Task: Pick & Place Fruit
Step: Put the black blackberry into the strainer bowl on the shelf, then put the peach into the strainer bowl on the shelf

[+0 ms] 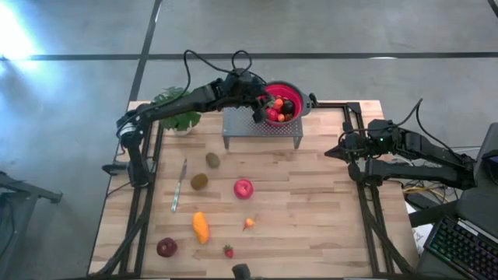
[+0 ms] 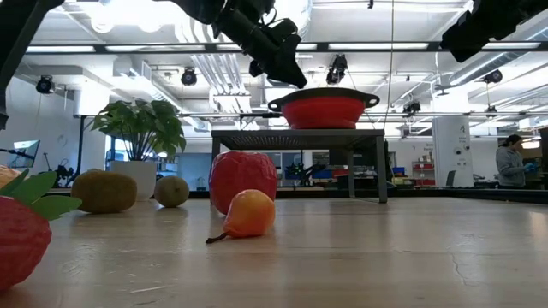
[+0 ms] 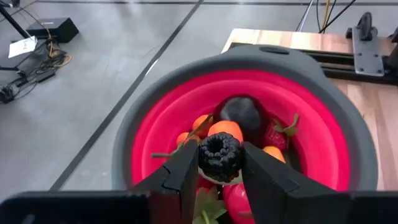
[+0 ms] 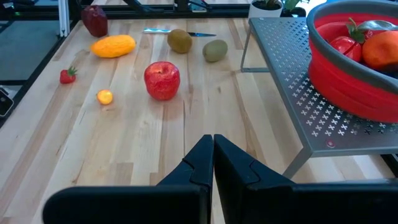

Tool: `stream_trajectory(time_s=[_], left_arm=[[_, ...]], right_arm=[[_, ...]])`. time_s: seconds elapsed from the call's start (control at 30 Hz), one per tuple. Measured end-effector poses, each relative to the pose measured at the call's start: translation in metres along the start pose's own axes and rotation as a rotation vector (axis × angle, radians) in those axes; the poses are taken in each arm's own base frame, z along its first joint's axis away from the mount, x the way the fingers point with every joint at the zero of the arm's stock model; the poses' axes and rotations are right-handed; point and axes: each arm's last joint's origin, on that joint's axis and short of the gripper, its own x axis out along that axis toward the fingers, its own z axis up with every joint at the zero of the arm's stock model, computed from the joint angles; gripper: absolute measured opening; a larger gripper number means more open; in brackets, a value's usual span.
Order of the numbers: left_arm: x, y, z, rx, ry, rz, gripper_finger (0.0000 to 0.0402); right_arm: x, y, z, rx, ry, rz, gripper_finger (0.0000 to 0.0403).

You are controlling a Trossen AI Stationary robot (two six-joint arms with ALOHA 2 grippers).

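Note:
My left gripper hangs over the red colander, shut on a dark, bumpy, blackberry-like fruit. The colander stands on a grey perforated metal stand and holds a dark plum, orange pieces and a strawberry. On the table lie two kiwis, a red apple, a long orange piece, a dark-red round fruit, a strawberry and a small orange bit. My right gripper is shut and empty at the table's right edge. My left gripper pinches the dark berry by its two opposite sides between its two fingers. The fingers slant down from the table's left side over the colander's rim. The berry is lifted clear, just above the fruit lying in the colander.
A knife lies near the table's left side beside the kiwis. A leafy potted plant stands at the far left corner. Black frame rails run along the left and right edges. Bare wood lies between the apple and my right arm.

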Motion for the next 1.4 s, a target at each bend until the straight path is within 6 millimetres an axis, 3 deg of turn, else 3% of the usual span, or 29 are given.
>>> stream_trajectory(time_s=[0.83, 1.2, 1.4], left_arm=[[0.002, 0.0, -0.01, -0.035, 0.089, -0.008, 0.0125], [0.001, -0.001, -0.011, -0.035, 0.097, -0.019, 0.0203], [-0.022, -0.013, -0.001, 0.036, 0.116, -0.067, 0.0209]], right_arm=[[0.0, 0.0, 0.0, -0.001, 0.0, 0.0, 0.0008], [0.0, 0.0, 0.0, 0.001, 0.0, 0.0, 0.0008], [0.0, 0.0, 0.0, -0.001, 0.0, 0.0, 0.0008]])
